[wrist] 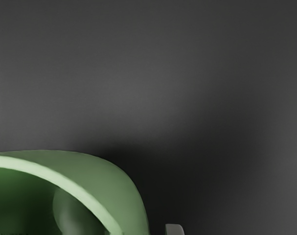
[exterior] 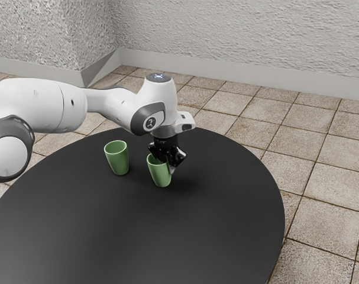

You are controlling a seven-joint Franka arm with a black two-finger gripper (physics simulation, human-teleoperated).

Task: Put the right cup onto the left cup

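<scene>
Pincer hanging at the rim of a green cup, its grip not readable

The black pincer [exterior: 167,156] is covering part of the rim of a smooth, tapering green cup [exterior: 161,176], so the near stretch of the opening is staying out of sight in the exterior view. Whether the pincer is gripping this cup or is hanging loose at it, I cannot tell: the contact is being hidden by the cup's wall and the pincer's dark, crowded shape. In the wrist view the same cup is being cut off by the frame, with only a pale curve of rim, some outer wall and a shadowy interior showing. A paler rounded patch is showing inside, and I cannot make out what it is.

The cup is sitting directly under the pincer, reaching out from beneath it toward the exterior view's left. It is standing upright, apparently resting on the round black worktop [exterior: 138,236]. A second green cup [exterior: 117,161], of the same tapering shape, is standing upright near the pincer, on the side toward the arm's base. The two cups are standing apart, neither one sitting in the other.
</scene>
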